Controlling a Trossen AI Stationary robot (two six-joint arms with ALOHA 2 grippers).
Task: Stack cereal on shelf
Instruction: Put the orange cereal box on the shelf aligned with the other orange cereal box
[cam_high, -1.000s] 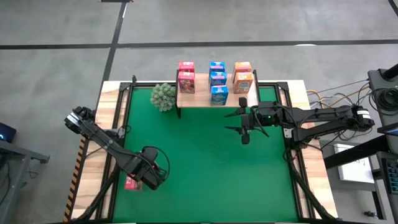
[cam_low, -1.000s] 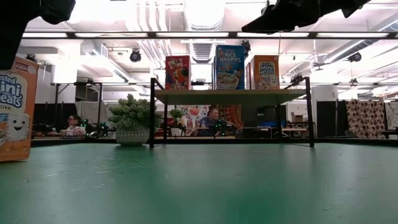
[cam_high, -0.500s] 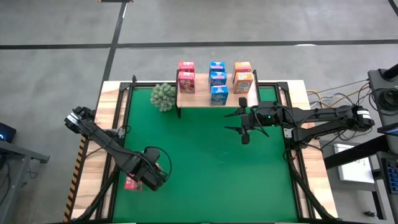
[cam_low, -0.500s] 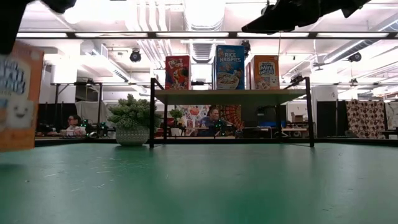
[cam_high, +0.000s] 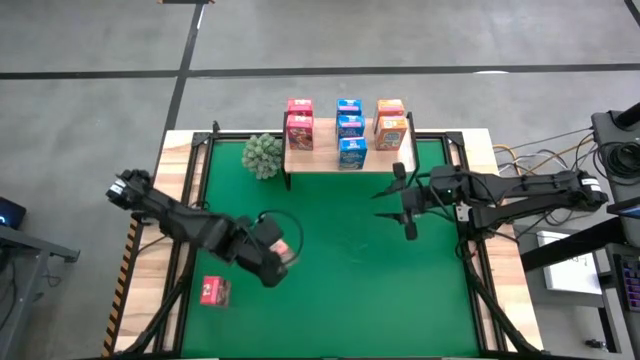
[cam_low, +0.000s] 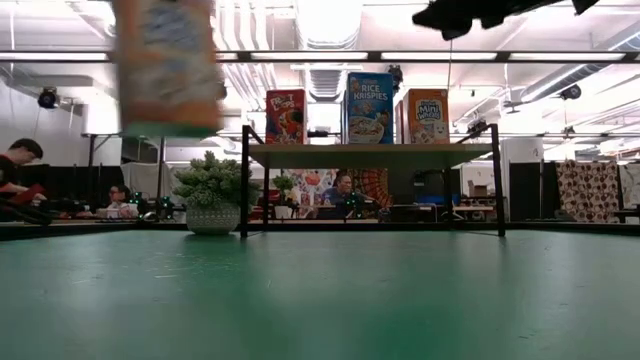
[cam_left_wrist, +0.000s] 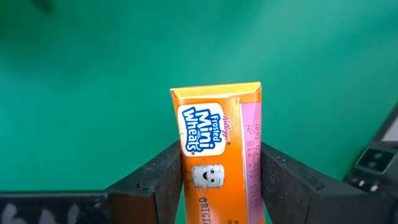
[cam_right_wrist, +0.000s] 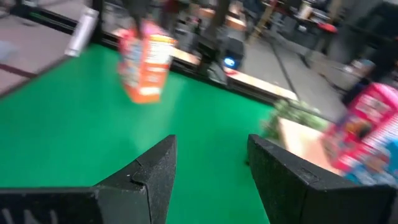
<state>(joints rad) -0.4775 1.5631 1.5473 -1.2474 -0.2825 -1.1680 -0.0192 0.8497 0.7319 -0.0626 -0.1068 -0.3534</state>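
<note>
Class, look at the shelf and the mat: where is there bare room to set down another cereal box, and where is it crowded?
The shelf has bare board in front of the pink-red boxes, beside the front blue box. Its back rows are crowded. The green mat lies bare between the left hand, gripping an orange box, and the right hand.

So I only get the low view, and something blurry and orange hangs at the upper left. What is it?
Observer: An orange cereal box, clamped between the left gripper's fingers above the green mat.
Operator: I count three boxes on the shelf. Is that all?
Observer: No. From above it carries seven, in rows running back: two pink-red, three blue, two orange.
Operator: Any not on the shelf yet, besides the held one?
Observer: One pink-red box sits near the mat's left edge.
</note>
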